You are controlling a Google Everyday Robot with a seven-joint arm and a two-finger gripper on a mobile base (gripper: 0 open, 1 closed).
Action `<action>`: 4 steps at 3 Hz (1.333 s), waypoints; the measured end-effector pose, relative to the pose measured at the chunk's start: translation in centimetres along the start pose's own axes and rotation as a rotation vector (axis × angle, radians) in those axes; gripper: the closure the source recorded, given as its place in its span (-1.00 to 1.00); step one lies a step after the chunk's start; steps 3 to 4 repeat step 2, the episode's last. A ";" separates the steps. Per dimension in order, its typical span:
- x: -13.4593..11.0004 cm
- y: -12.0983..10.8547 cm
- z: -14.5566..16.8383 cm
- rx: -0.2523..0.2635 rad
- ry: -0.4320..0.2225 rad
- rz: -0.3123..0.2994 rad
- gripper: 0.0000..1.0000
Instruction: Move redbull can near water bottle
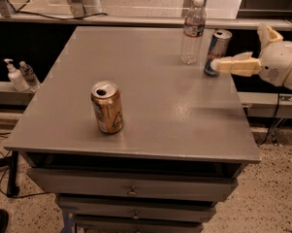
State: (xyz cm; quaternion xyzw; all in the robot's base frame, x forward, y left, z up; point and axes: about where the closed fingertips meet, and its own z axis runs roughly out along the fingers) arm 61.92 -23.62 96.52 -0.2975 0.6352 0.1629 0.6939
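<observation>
The redbull can point(218, 47), slim and blue-and-silver, stands upright at the table's far right, just right of the water bottle point(193, 30). The bottle is clear with a white cap and a red-and-white label. A small gap separates them. My gripper point(238, 47) comes in from the right edge, open. One cream finger point(235, 65) points left and its tip overlaps the can's lower part. The other finger point(269, 33) sticks up behind, away from the can. Nothing is held.
A wider gold-tan can point(106, 107) stands open-topped at the front left of the grey table point(150, 110). Drawers sit under the table. A pump bottle point(13, 75) and a small clear bottle point(28, 74) stand on a ledge at the left.
</observation>
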 end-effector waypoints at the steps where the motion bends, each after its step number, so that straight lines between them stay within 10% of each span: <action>1: -4.6 -2.2 -1.2 -0.025 -0.115 -0.109 -1.00; 4: -5.2 -2.7 -1.5 -0.016 -0.121 -0.121 -1.00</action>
